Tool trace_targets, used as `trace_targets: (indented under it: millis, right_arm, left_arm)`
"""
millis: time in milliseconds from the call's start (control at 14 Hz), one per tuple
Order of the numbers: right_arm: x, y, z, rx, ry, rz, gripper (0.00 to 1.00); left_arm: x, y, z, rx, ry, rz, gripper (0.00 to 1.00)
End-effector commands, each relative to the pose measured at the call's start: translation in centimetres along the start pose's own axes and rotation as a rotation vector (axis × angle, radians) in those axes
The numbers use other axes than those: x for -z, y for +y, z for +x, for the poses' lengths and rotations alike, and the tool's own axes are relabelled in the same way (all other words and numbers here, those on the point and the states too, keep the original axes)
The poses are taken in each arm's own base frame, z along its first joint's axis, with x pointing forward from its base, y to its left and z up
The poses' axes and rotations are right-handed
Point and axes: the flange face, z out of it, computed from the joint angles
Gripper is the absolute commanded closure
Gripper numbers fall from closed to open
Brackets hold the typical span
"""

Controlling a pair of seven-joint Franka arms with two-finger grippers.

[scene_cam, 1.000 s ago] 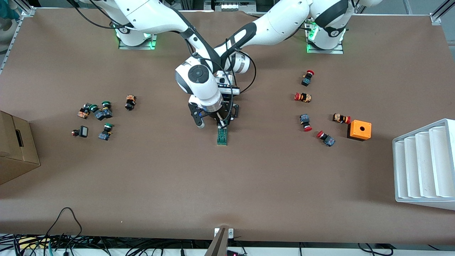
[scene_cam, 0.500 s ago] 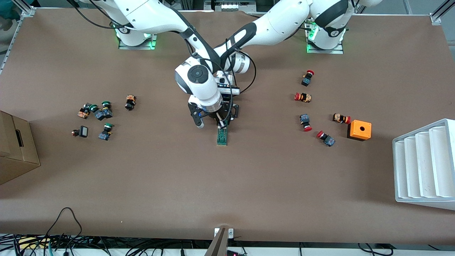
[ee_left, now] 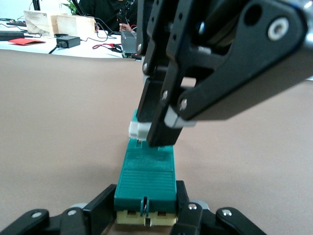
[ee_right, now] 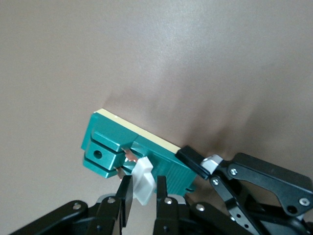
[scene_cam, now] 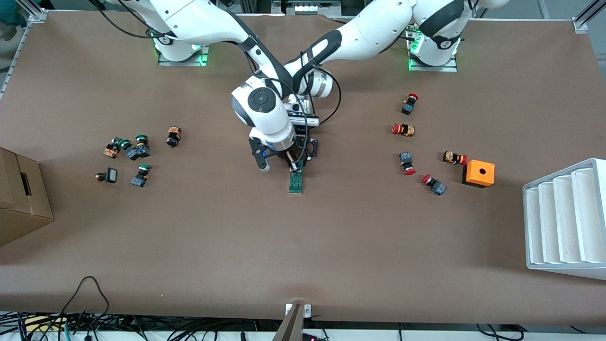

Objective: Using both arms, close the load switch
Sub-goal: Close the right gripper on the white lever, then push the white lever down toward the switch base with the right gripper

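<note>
right arm (scene_cam: 265,106) slightly shifted, load switch (scene_cam: 296,182) unmoved

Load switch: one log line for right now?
load switch on table | left tool clamps its end | right tool open around white slider

A high front camera overlooks the whole table (scene_cam: 189,237); both wrist cameras closely share the load switch (ee_left: 145,176).

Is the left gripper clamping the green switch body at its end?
Yes, in the left wrist view the left gripper fingers press both sides of the load switch.
</note>
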Motion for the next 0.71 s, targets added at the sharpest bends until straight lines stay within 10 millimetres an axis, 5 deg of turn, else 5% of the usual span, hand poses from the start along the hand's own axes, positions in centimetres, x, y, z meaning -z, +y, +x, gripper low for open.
trace_targets:
  millis: [0, 643]
  right_arm:
    - [0.4, -1.8, 1.9, -0.016, 0.015, 0.022, 0.75]
    - [0.8, -1.7, 0.6, -0.016, 0.008, 0.019, 0.75]
  left_arm:
    - [-0.5, -0.1, -1.6, 0.016, -0.014, -0.008, 0.53]
    - [-0.4, -0.1, -1.5, 0.018, -0.014, -0.007, 0.53]
